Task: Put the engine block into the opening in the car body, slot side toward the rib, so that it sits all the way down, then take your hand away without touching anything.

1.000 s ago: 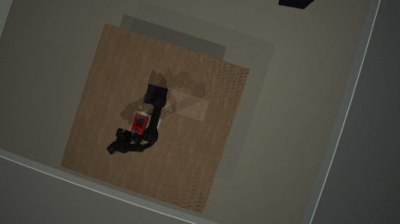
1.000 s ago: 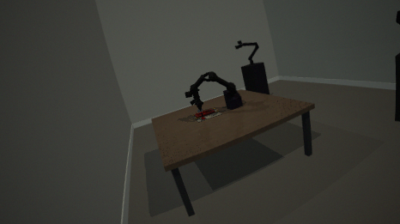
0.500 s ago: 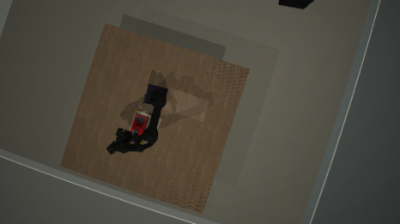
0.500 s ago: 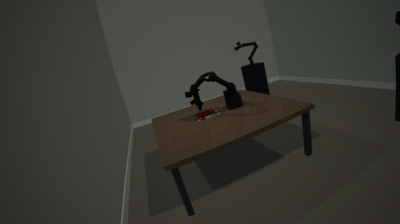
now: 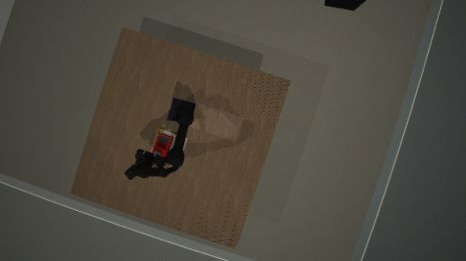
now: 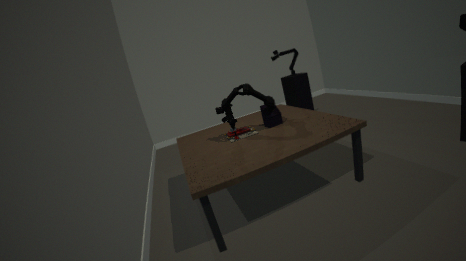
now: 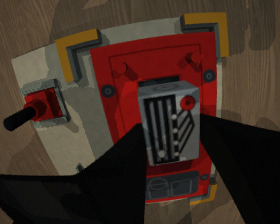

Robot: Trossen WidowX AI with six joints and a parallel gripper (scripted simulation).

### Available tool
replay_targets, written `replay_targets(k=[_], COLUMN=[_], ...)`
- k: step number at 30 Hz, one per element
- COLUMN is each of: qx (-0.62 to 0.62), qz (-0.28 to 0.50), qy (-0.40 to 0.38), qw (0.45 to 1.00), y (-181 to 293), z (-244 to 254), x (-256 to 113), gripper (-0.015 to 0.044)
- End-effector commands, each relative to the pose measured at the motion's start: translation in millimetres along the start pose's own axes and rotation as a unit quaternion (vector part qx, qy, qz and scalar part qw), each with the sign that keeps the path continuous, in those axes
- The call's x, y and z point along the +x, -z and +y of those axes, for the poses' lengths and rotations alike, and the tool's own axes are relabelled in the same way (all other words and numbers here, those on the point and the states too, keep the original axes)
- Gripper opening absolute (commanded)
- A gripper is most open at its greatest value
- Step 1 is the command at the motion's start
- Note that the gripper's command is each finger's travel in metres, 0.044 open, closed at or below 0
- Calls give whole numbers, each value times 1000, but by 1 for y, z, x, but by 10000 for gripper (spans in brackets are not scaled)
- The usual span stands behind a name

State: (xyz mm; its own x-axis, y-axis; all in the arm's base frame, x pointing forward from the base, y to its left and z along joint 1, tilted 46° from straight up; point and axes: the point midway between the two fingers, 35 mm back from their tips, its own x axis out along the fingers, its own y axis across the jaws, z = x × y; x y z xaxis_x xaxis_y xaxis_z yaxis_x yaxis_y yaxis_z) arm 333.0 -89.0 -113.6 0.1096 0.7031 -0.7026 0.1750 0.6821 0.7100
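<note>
The red car body (image 7: pixel 151 47) (image 5: pixel 161 144) (image 6: pixel 244 130) lies on a pale base plate. The grey engine block (image 7: pixel 170 135) has dark slots on its left and a red round spot at its upper right in the wrist view. My gripper (image 7: pixel 169 124) (image 6: pixel 233 128) is shut on the engine block, a finger on each side. The block is over the middle of the body, roughly lined up with it. A dark strip of the opening (image 7: pixel 159 80) shows just beyond the block's far end. The rest of the opening, the rib and the block's depth are hidden.
Yellow corner brackets (image 7: pixel 64 54) (image 7: pixel 222 40) stand around the body on the pale plate (image 7: pixel 83 107). A red piece with a black handle (image 7: pixel 21 119) stands left of the body in the wrist view. My arm's dark base (image 5: pixel 176 108) (image 6: pixel 271 117) is on the wooden table (image 5: pixel 107 94) (image 6: pixel 215 159).
</note>
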Motion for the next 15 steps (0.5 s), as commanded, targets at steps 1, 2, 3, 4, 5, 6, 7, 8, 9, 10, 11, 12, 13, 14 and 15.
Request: replay_targets(k=[1,2,3,4,5,6,7,8,9,10,11,12,13,14,15], qx=[0,0,1,2,3,4,5,5,5,5,5,5,5,5,5], qz=[1,1,1,1,1,1,1,1,1,1,1,1,1,1,1], qy=[1,1,1,1,1,1,1,1,1,1,1,1,1,1,1], qw=[1000,1000,1000,1000,1000,1000,1000,1000,1000,1000,1000,1000,1000,1000,1000], y=[0,0,0,0,0,0,0,0,0,0,0,0,0,0,0], z=[0,0,0,-1,-1,-1,-1,-1,-1,-1,-1,-1,-1,-1,-1], x=[1,2,2,2,2,3,3,3,3,4,4,4,4,5,5], gripper=[159,159,159,159,159,159,159,159,159,159,159,159,159,159,159])
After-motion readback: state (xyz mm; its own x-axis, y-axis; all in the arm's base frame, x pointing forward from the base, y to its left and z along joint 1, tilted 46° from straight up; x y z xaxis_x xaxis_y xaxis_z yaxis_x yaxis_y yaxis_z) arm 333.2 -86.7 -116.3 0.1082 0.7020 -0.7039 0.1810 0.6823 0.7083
